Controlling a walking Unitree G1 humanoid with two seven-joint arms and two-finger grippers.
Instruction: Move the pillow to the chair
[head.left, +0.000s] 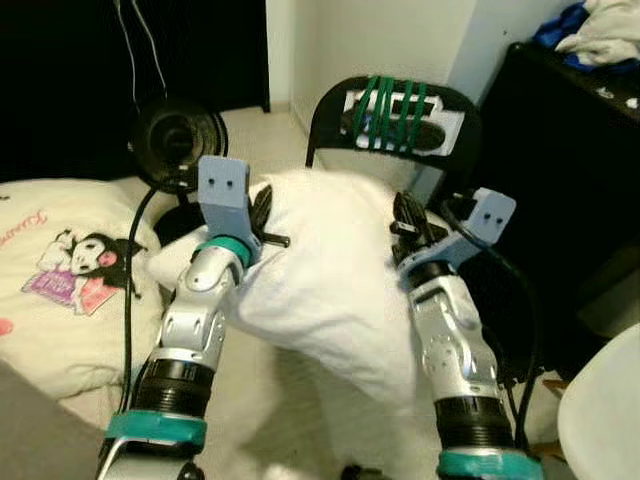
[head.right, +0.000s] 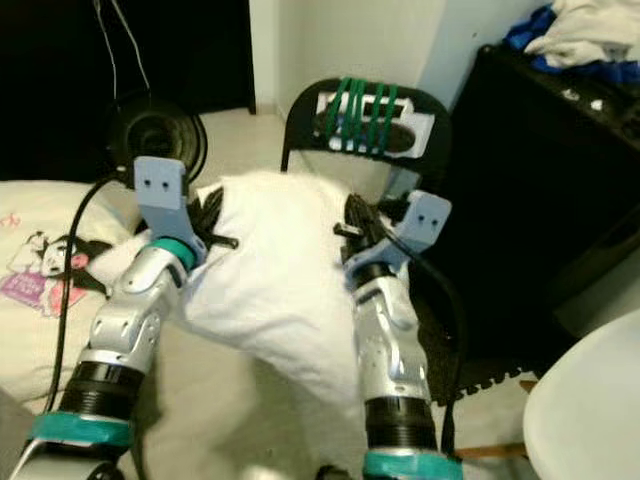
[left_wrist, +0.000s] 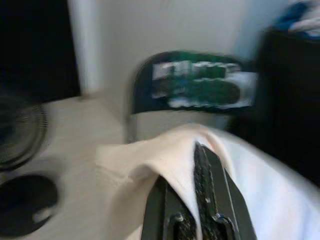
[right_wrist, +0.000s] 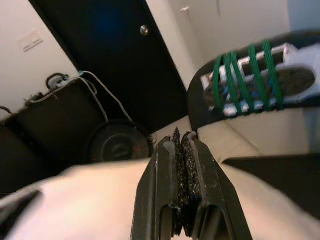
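Left eye view, items logged. Cushion (head.left: 60, 330): large, cream cover, with a printed cartoon, at the left edge. Dark cabinet (head.left: 570, 180): right side of the frame, with blue and white clothes (head.left: 600, 30) heaped on its top in the upper right corner.

Pillow (head.left: 330, 270): white, centre of the frame, held up between the two arms. Its upper edge lies just in front of the chair; whether it touches the seat cannot be told, since the pillow covers the seat.

Chair (head.left: 395, 115): black, upper centre of the frame, directly behind the pillow. Green cord is wound around a white object on its backrest.

Fan (head.left: 178, 140): round, black, on the floor in the upper left of centre, behind the left arm.

Left pincer (left_wrist: 200, 165): at the pillow's left edge. Left wrist view, blurred: fingers drawn together with a fold of white pillow fabric pinched between them.

Right pincer (right_wrist: 183, 150): at the pillow's right edge. Right wrist view: fingers pressed together, pads touching at the tips, pale pillow surface to either side below them. Fabric between the fingers cannot be made out.
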